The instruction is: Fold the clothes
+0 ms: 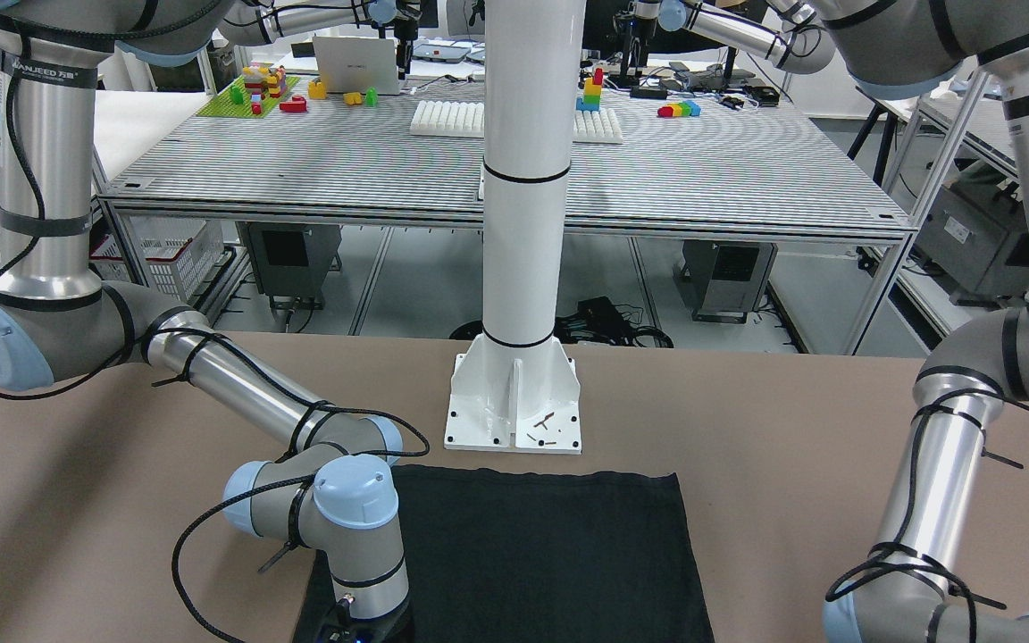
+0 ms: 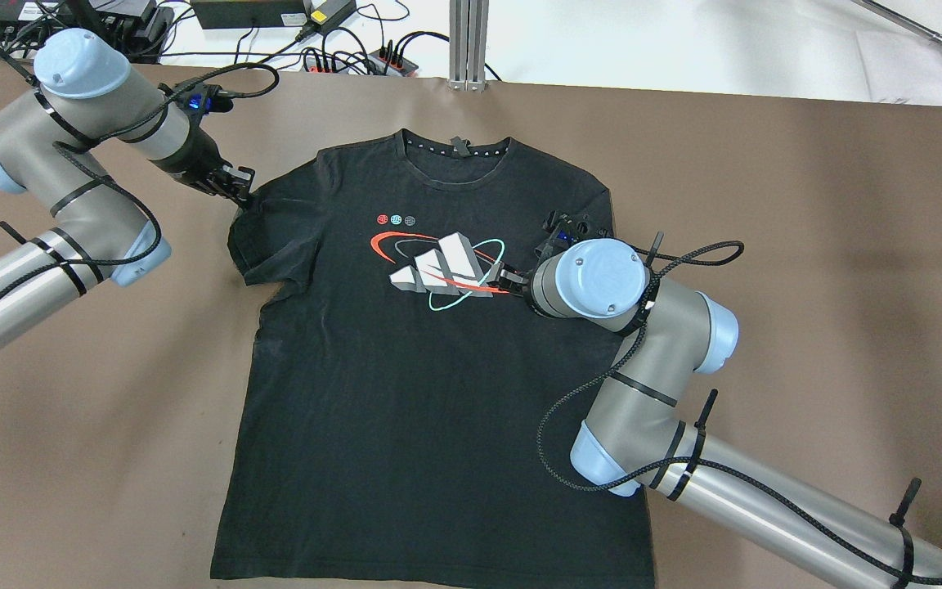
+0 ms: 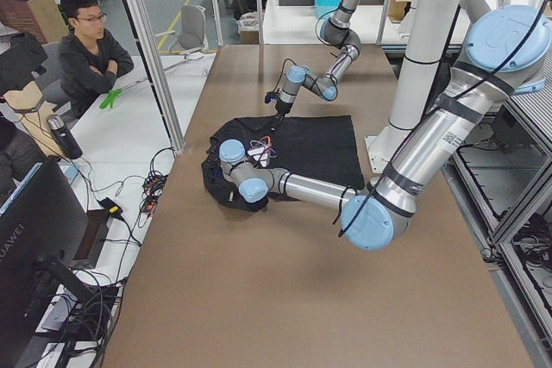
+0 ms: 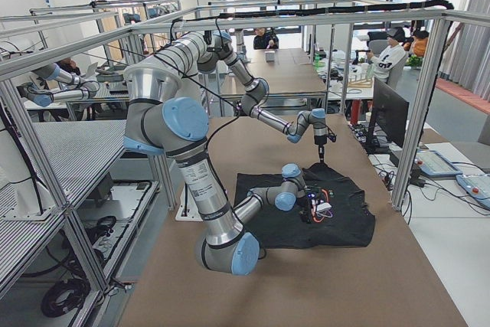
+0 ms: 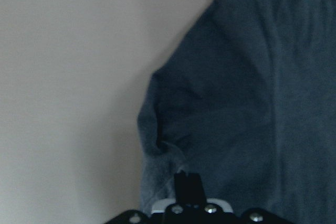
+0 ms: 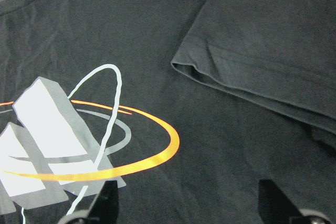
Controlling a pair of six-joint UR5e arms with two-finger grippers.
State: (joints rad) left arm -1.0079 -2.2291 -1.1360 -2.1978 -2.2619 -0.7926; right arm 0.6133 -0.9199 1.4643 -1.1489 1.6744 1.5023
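Note:
The clothes are one black T-shirt (image 2: 405,393) with a white and orange chest print, lying face up and flat on the table. It also shows in the front view (image 1: 550,554). My left gripper (image 2: 239,196) is raised at the shirt's left sleeve. In the left wrist view (image 5: 186,182) its jaws are together, with puckered sleeve fabric (image 5: 157,150) pinched there. My right gripper (image 2: 508,282) hovers over the print. In the right wrist view (image 6: 189,203) it is open and empty, and a folded-in sleeve (image 6: 262,40) lies on the chest beside it.
The brown table (image 2: 806,245) extends around the shirt. The white post base (image 1: 514,402) stands just behind the hem. Cables and power strips (image 2: 356,61) lie beyond the far edge. A seated person (image 3: 90,49) is past the table's side.

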